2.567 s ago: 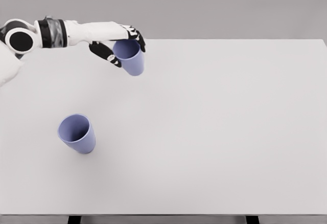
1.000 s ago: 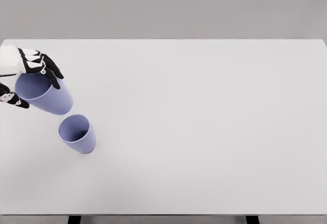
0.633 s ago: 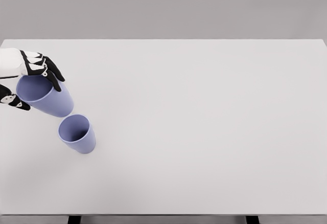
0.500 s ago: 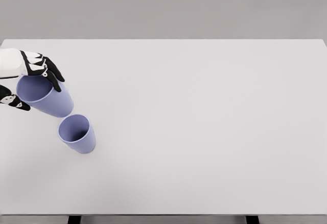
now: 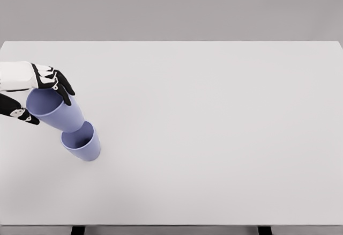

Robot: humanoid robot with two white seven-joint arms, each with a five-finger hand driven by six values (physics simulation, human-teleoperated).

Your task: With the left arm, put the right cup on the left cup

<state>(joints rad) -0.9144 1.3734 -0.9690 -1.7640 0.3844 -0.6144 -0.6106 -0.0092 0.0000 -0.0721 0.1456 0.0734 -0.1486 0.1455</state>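
1. The white table (image 5: 214,138) carries one cup (image 5: 81,142), stood upright near its left edge as the target
2. A second cup (image 5: 53,109) is clamped at the rim by the left hand (image 5: 40,93), kept aloft for stacking
3. Its long axis is tilted, base pointed down-right at the lower cup's mouth, seemingly just entering it
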